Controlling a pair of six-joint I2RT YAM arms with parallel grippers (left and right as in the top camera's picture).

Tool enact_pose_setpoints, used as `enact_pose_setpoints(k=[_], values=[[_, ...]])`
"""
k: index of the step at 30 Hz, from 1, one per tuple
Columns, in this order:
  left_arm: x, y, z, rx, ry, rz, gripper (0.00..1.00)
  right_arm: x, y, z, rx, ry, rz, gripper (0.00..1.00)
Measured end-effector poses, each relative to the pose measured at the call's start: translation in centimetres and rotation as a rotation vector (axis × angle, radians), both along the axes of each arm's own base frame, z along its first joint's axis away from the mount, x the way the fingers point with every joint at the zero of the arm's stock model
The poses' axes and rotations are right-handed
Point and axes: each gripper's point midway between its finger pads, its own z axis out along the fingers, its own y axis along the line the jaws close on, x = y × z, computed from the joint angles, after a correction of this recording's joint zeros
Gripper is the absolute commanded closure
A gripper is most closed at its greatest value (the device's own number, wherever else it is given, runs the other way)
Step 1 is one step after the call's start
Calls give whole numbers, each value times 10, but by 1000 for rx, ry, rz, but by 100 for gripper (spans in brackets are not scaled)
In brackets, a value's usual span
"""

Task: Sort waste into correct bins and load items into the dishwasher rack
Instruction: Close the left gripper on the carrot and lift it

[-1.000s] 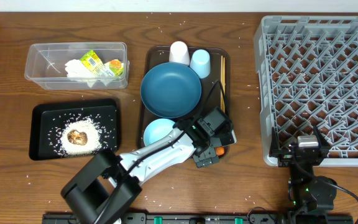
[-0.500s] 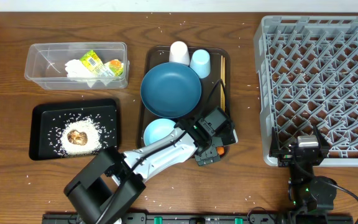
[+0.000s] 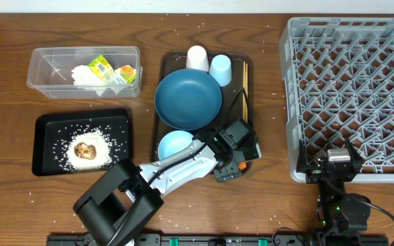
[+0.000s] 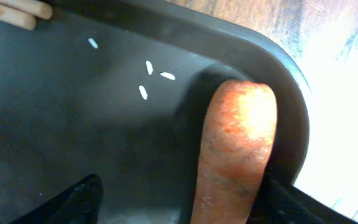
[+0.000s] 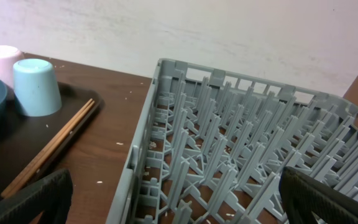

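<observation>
Left gripper [image 4: 182, 190] open astride orange carrot [image 4: 235, 149], front-edge tray [image 4: 241, 46] corner; rim could block a finger, carrot slips.

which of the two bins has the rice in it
The black tray: a heap of rice lies in it. The clear tub behind it holds tissue and a wrapper.
</observation>
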Motion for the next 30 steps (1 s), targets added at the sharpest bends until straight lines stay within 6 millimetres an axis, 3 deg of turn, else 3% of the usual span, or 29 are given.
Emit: enact_pose_setpoints(k=[12, 22, 25, 30], values=[[-5, 0, -11, 5, 42, -5, 30, 0, 0, 0, 0, 0, 0, 1], [-10, -1, -12, -8, 77, 41, 44, 0, 0, 0, 0, 0, 0, 1], [-10, 0, -12, -9, 89, 75, 53, 0, 0, 0, 0, 0, 0, 1], [-11, 0, -12, -15, 100, 121, 54, 0, 0, 0, 0, 0, 0, 1]])
